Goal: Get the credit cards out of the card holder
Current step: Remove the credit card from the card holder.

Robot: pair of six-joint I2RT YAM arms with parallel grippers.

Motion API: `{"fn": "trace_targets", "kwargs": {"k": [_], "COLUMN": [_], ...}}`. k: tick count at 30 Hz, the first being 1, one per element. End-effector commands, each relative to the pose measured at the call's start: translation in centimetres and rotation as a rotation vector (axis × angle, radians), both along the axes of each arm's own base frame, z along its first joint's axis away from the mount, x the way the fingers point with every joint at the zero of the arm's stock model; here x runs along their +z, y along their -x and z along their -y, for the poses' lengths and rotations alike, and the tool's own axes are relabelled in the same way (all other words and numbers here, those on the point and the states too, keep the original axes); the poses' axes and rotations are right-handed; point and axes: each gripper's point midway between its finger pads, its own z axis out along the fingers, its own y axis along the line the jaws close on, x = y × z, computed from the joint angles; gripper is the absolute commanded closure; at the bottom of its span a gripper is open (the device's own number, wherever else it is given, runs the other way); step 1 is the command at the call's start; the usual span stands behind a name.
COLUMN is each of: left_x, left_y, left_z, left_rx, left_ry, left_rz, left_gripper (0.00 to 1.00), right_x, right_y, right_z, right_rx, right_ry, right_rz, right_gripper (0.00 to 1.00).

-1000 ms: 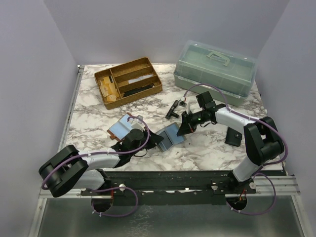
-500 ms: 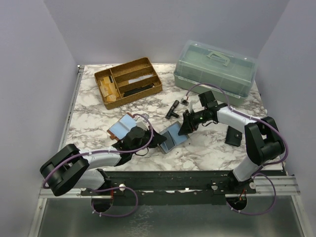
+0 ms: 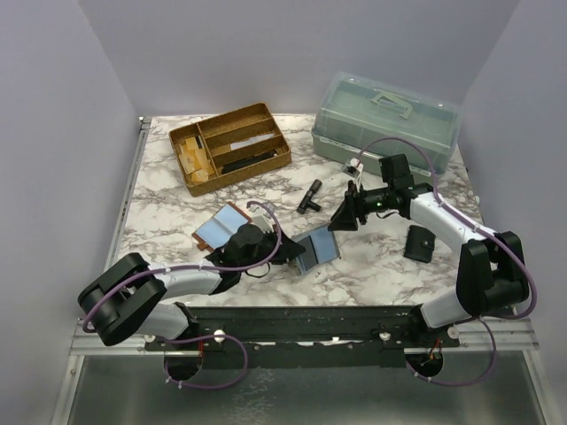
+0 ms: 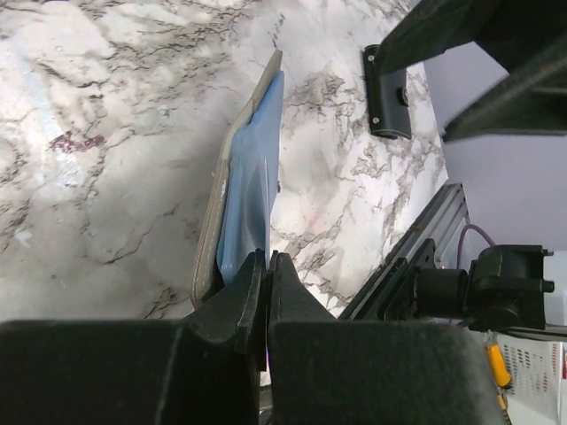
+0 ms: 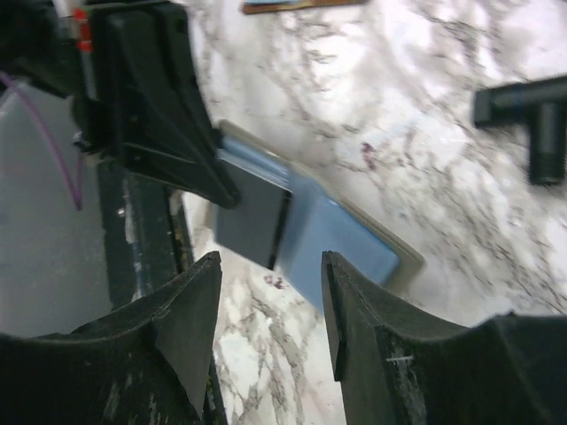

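The card holder [image 3: 310, 257] is held spread above the marble near the front centre, its grey-beige cover [image 4: 213, 230] seen edge-on in the left wrist view. A light-blue credit card [image 3: 326, 246] [image 4: 252, 168] [image 5: 341, 239] sits in it, beside a dark flap [image 5: 252, 212]. My left gripper [image 3: 297, 252] [image 4: 266, 261] is shut on the holder's near edge. My right gripper [image 3: 341, 219] [image 5: 270, 301] hangs open, up and to the right of the holder, with nothing between its fingers.
Another flat light-blue piece with a brown edge [image 3: 219, 228] lies left of the left gripper. A wooden divided tray [image 3: 230, 146] and a green plastic case [image 3: 385, 119] stand at the back. A black T-shaped part [image 3: 310, 195] [image 5: 532, 115] and a black pouch [image 3: 418, 243] [image 4: 387, 102] lie nearby.
My right gripper has opened, let go of the holder and drawn back up and to the right. The holder has moved slightly to the right. The left gripper has kept its grip.
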Motion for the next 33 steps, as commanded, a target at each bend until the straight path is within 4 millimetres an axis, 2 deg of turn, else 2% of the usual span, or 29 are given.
{"fn": "trace_targets", "kwargs": {"k": [1, 5, 18, 33], "left_x": [2.5, 3.2, 5.0, 5.1], "left_y": [-0.2, -0.1, 0.5, 0.7], "left_z": [1.9, 2.3, 1.8, 1.5], "left_rx": [-0.068, -0.084, -0.09, -0.091], "left_ry": [0.08, 0.117, 0.184, 0.189], "left_rz": [0.063, 0.081, 0.143, 0.157], "left_gripper": [1.0, 1.0, 1.0, 1.0], "right_x": [2.3, 2.5, 1.4, 1.3], "right_y": [3.9, 4.8, 4.8, 4.6], "right_z": [-1.2, -1.4, -1.8, -1.8], "right_rx": [0.194, 0.232, 0.214, 0.215], "right_ry": [-0.197, -0.251, -0.255, -0.248], "right_rz": [-0.031, -0.075, -0.189, -0.184], "right_gripper": [0.44, 0.42, 0.45, 0.46]}}
